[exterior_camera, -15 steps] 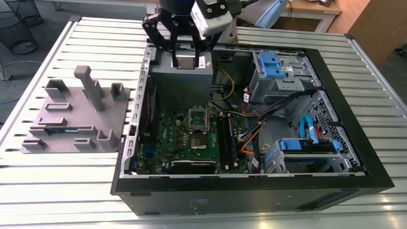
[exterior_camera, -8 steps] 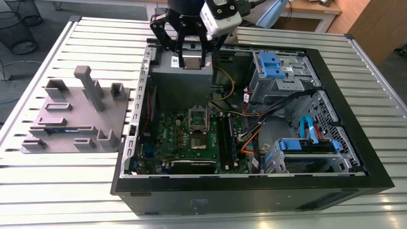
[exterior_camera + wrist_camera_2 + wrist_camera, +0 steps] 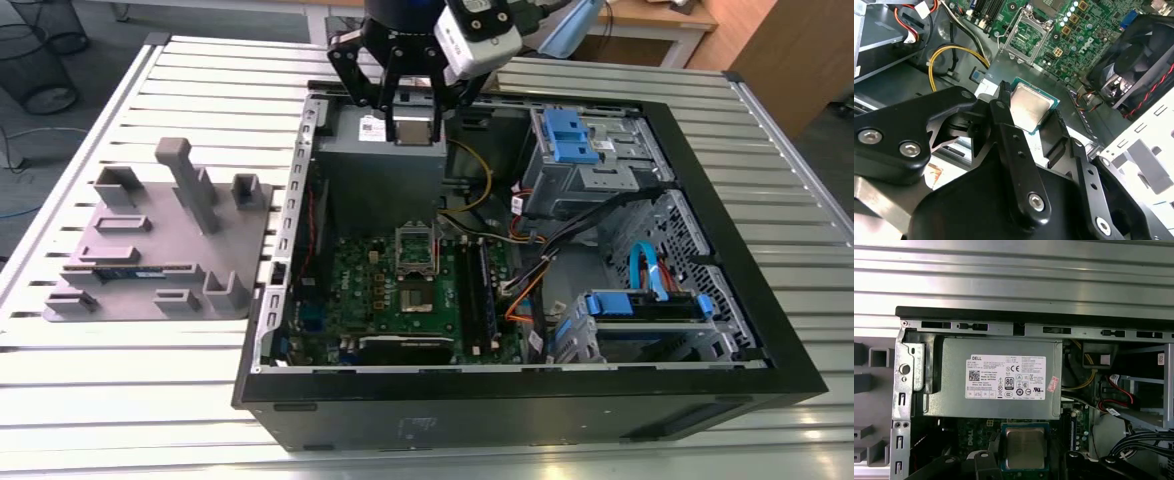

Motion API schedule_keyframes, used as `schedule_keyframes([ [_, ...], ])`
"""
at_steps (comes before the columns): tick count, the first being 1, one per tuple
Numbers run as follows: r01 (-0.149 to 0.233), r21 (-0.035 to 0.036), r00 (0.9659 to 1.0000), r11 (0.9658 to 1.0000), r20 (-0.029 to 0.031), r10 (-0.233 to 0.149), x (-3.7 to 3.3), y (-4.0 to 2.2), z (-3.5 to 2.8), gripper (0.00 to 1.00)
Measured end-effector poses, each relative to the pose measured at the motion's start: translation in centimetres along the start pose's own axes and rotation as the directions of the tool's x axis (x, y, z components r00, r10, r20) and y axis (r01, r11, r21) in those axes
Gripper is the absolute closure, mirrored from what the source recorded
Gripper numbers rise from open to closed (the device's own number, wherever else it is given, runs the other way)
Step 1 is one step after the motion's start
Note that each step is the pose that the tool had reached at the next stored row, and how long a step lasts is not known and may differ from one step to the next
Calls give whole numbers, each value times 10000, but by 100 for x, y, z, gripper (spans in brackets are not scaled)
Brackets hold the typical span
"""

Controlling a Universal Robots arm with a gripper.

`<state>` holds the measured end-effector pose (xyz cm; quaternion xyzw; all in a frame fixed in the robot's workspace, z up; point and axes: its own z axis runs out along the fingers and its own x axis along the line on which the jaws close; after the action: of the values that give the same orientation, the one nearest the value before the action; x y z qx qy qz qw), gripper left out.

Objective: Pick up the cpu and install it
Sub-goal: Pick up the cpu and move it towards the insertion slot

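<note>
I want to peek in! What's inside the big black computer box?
A green motherboard, a grey power supply, blue drive holders and coloured cables. The gripper, holding the cpu, covers part of the power supply.

Workshop: slatted metal bench (image 3: pixel 134 400), opened computer case (image 3: pixel 534 410)

The cpu (image 3: pixel 1025 447) has a silver top and a green rim. The gripper (image 3: pixel 1031 104) is black. The motherboard (image 3: pixel 358 275) is green, the power supply (image 3: pixel 951 382) grey with a white label (image 3: pixel 1005 377), the drive caddies (image 3: pixel 567 135) blue, and the table (image 3: pixel 134 400) ribbed silver.
</note>
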<state>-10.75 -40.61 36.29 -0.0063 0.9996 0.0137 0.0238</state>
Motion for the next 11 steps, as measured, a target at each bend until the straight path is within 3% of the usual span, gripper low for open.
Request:
schedule_keyframes([
  [7,3,0,10000,10000,0,-3,-8,0,1,53],
  [11,1,0,10000,10000,0,-1,-55,0,4,53],
])
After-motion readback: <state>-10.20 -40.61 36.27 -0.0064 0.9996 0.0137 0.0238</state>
